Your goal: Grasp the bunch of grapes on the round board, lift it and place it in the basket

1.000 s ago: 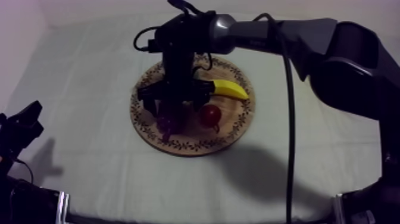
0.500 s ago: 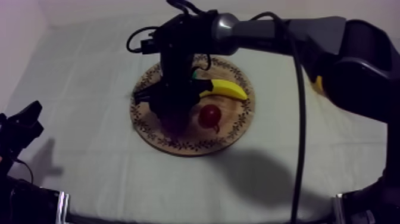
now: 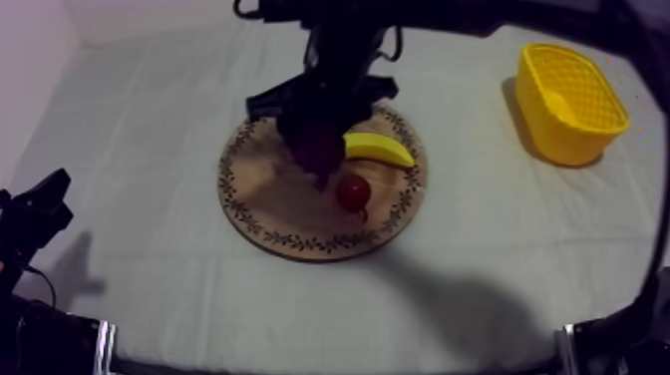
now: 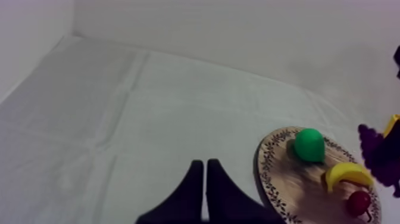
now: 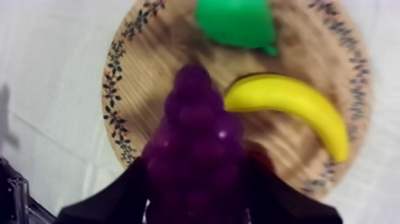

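Between the right fingers, the grapes

You have the dark purple bunch of toy grapes clamped between the black fingers of the right gripper, narrow end pointing to the back, over the round wooden board with the patterned rim. Your yellow lattice-walled basket stands upright, well apart from the board, at the table's right side.
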Controlling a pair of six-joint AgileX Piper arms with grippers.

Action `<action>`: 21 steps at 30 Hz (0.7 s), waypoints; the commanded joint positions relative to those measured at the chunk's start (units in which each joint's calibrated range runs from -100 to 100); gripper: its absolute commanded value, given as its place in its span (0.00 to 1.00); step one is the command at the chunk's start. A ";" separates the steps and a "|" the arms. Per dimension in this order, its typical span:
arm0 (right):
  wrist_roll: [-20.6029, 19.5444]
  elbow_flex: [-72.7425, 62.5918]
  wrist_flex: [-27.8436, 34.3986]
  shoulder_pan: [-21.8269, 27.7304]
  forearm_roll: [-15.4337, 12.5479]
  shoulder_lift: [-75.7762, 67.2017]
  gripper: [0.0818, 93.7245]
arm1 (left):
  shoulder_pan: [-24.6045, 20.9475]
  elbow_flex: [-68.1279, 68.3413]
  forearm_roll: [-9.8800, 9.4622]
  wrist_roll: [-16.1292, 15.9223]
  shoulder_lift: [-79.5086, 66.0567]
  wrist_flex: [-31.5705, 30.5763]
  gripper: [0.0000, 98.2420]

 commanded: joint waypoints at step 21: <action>18.35 19.83 -16.77 22.69 2.02 -34.31 0.18 | 0.00 -0.02 -0.04 -0.01 0.00 -0.05 0.00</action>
